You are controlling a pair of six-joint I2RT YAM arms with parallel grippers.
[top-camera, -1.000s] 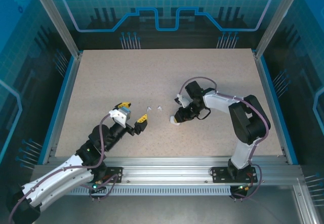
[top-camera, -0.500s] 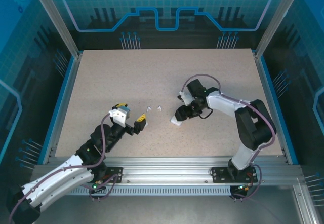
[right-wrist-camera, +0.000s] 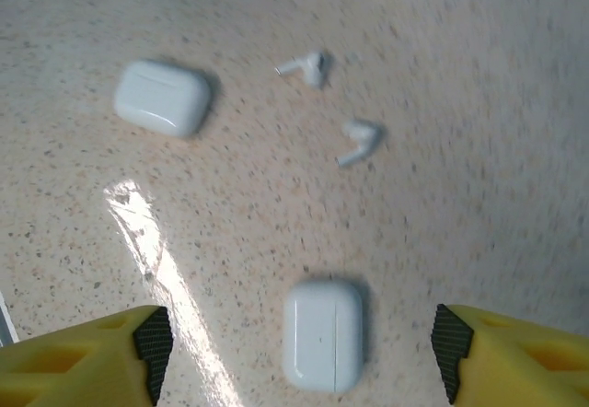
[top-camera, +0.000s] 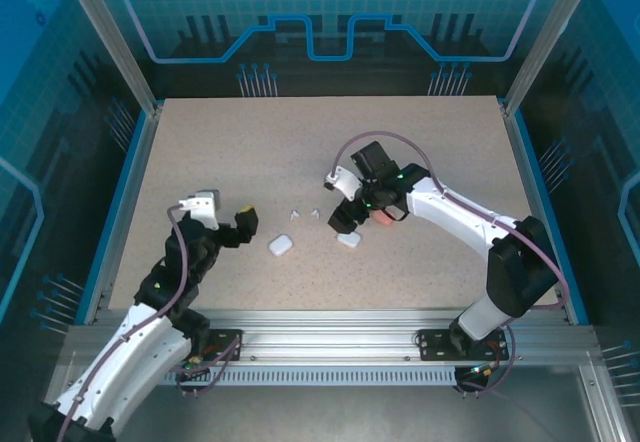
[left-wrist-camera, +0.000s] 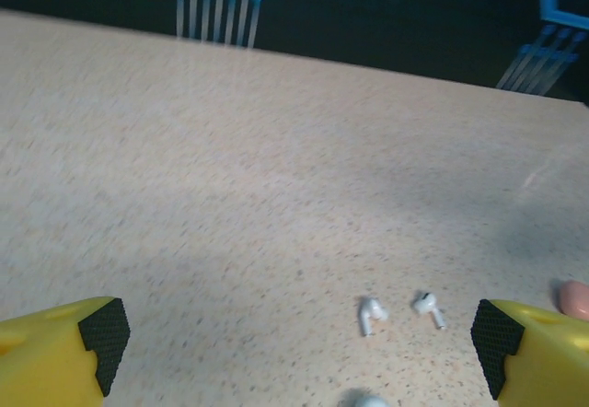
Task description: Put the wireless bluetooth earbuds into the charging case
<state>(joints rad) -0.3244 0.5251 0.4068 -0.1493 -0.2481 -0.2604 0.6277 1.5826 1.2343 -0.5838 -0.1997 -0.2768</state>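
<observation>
L claw point(left-wrist-camera: 296, 343) hangs over the left part of the speckled beige tabletop point(top-camera: 200, 142), yellow-tipped jaws spread wide w/ nothing between them. Just right of it lies a rounded white plastic charging case point(top-camera: 280, 245), lid apparently shut. Mid-table come the task's pieces, two tiny white stemmed plastic earbuds, left-hand bud point(top-camera: 295, 213) & right-hand bud point(top-camera: 315, 213), flat on the surface, near each other but apart, touching no case. From the L claw they sit ahead & a little right of its centre line. In the R wrist view their stems run roughly crosswise to that claw's reach, though they're too small to be sure. Next is a second white pebble-like case point(top-camera: 348, 240), also shut, directly below the R claw point(right-wrist-camera: 299, 344), whose jaws stand wide & empty either side of it. A salmon-pink rounded case point(top-camera: 380, 219) sits partly under the R arm. R claw is the nearer to the buds, which lie just beyond the case under it. Nothing blocks either approach, but IMO a lid must open before any bud goes in.
</observation>
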